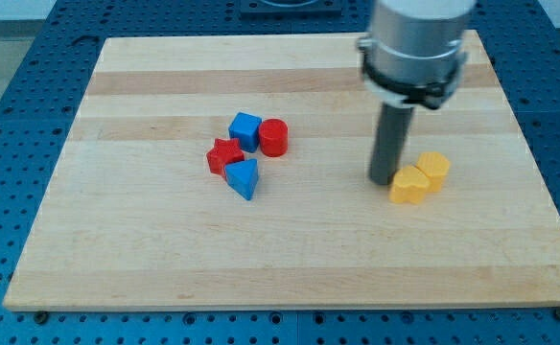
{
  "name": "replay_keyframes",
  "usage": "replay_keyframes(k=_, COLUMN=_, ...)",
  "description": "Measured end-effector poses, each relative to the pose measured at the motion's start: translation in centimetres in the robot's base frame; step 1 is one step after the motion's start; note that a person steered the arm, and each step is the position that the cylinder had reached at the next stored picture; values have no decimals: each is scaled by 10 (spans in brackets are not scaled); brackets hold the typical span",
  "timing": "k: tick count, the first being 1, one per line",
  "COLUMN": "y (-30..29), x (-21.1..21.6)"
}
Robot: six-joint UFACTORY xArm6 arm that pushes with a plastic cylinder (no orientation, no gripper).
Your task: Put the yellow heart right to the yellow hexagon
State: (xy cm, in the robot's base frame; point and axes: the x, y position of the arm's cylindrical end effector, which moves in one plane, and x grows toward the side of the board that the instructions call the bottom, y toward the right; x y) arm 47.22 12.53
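Two yellow blocks touch each other at the view's right of the wooden board (165, 259). The lower-left one looks like the yellow heart (409, 185). The upper-right one looks like the yellow hexagon (434, 170). The heart lies to the left of and slightly below the hexagon. My tip (384, 181) is at the end of the dark rod, right beside the heart's left edge, touching it or nearly so.
A cluster of blocks sits left of the board's centre: a blue cube (245, 128), a red cylinder (273, 137), a red star (224, 155) and a blue triangle (244, 178). The board's right edge is well beyond the hexagon.
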Motion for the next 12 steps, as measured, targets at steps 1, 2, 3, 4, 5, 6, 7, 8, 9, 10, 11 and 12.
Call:
replay_keyframes(k=1, y=-27, x=7)
replay_keyframes(k=2, y=-61, x=23)
replay_keyframes(k=3, y=-47, x=33)
replay_keyframes(k=4, y=-13, x=39)
replay_keyframes(k=5, y=14, x=36)
replay_keyframes(k=6, y=25, x=29)
replay_keyframes(k=7, y=27, x=37)
replay_keyframes(k=8, y=30, x=69)
replay_keyframes(k=9, y=52, x=68)
replay_keyframes(k=10, y=61, x=31)
replay_keyframes(k=11, y=61, x=20)
replay_keyframes(k=12, y=61, x=21)
